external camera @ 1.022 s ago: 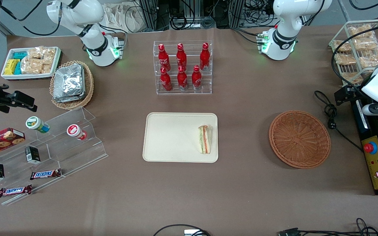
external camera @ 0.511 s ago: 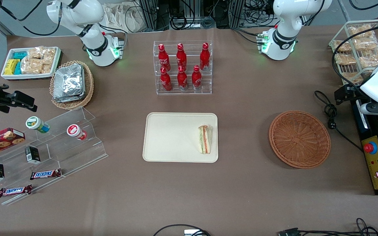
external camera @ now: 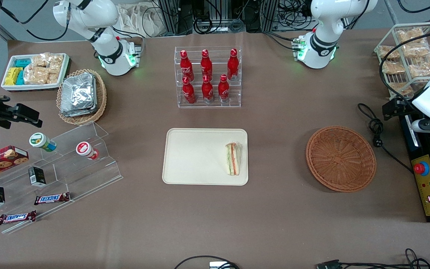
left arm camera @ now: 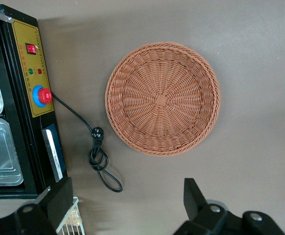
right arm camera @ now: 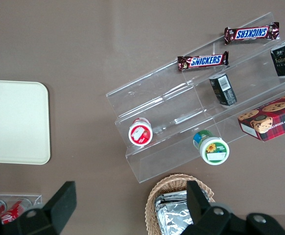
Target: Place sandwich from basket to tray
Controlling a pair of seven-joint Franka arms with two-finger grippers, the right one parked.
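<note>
Since the earlier frames only the working arm has drifted a little farther toward its own end of the surface; nothing on the surface has shifted. On the tray [external camera: 196, 157] the sandwich [external camera: 233, 158] stands on its crust near the edge closest to the basket [external camera: 340, 158], its long axis running toward and away from the front camera, the narrower tip pointing at that camera, filling stripes facing up. The basket sits empty. High above and just beside it, the gripper [left arm camera: 128, 205] hangs with fingers spread apart, holding nothing. Nothing has been placed, and retreating well means rising clear of the black control box [external camera: 426, 185] and its cable.
</note>
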